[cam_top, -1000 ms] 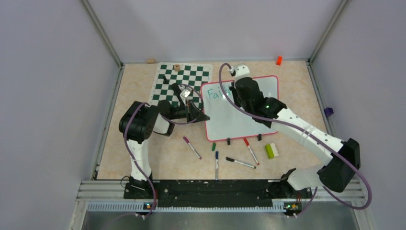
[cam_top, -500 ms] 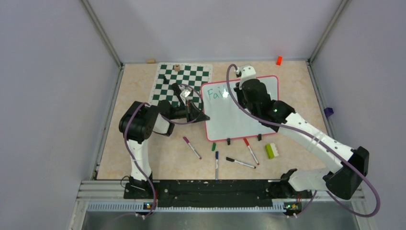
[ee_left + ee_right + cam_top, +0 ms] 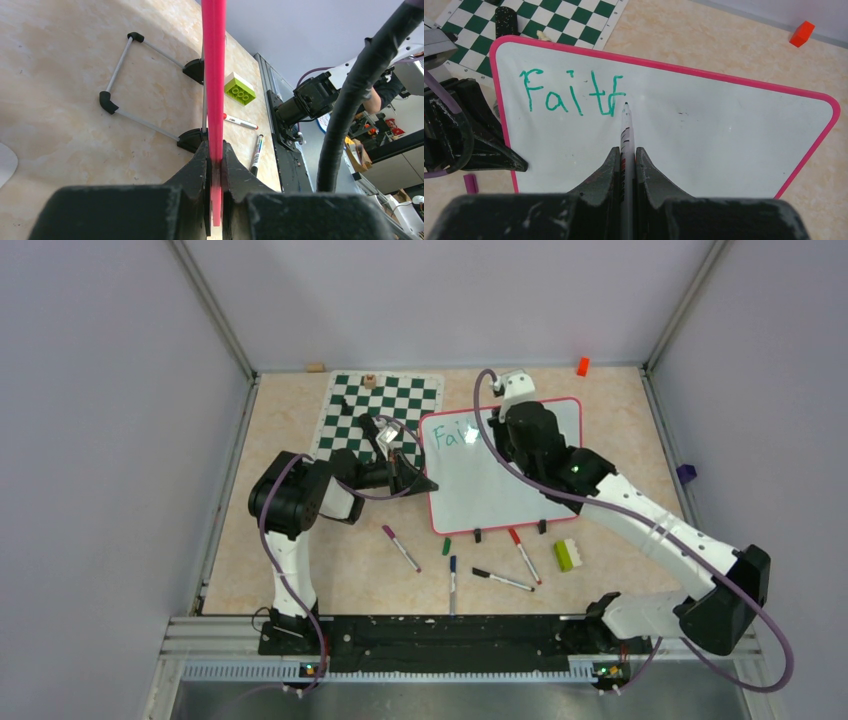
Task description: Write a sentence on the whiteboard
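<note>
Only teal "Fait" and a partial h mark the whiteboard (image 3: 724,135) — most of the sentence (image 3: 569,95) is unwritten — while the right end effector (image 3: 626,152) clenches a marker (image 3: 626,125) (the left end effector (image 3: 215,150) pinches the whiteboard's edge).

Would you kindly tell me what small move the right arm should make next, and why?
Probably draw the marker in the right gripper down to finish the fifth letter. The text on the whiteboard reads "Fait" plus an unfinished stroke, the tip sits just right of it, and the left gripper clamps the frame.
</note>
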### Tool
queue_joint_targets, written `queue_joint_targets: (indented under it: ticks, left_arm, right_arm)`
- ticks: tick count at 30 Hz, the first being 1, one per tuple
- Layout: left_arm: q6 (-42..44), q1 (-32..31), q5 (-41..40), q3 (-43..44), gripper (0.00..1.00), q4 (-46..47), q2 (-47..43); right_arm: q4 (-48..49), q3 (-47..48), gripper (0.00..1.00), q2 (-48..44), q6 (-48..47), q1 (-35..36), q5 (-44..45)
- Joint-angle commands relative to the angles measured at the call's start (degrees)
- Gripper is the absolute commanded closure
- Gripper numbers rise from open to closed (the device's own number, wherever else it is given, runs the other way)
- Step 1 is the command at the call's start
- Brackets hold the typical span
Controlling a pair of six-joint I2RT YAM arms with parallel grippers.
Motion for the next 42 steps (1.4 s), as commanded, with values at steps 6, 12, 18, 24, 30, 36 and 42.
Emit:
queue_joint_targets:
  ticks: [6,12,18,24,30,36,42]
  left_arm:
    - [1.9,-0.9,2.8,-0.4,1.0,5.9,-1.9]
    - [1.9,-0.9,2.9,-0.4,1.0,5.9,-2.0]
    - [1.9,-0.9,2.8,-0.4,1.0,5.9,-1.8]
    - [1.9,-0.9,2.8,-0.3,1.0,5.9,-1.9]
    - [1.9,-0.9,2.9,-0.3,1.0,5.9,-1.6]
    - [1.8,-1.0,2.9,-0.3,1.0,5.9,-1.5]
    - [1.9,-1.0,2.9,-0.3,1.0,5.9,-1.5]
  right_arm:
    - [3.0,4.2,1.0,2.4,0.1,-0.6,0.5]
    - [3.3,4.4,1.0,3.4,-0.2,-0.6,1.3]
    - [3.6,4.3,1.0,4.2,-0.3,-0.7,1.7]
    - [4.4,3.5,1.0,4.5,-0.2,-1.0,1.3]
    - [4.9,3.3,1.0,5.3,-0.2,-1.4,1.1]
    - [5.1,3.1,1.0,5.8,-0.2,-1.6,0.7]
    - [5.1,2.2,1.0,5.6,0.2,-1.6,0.2]
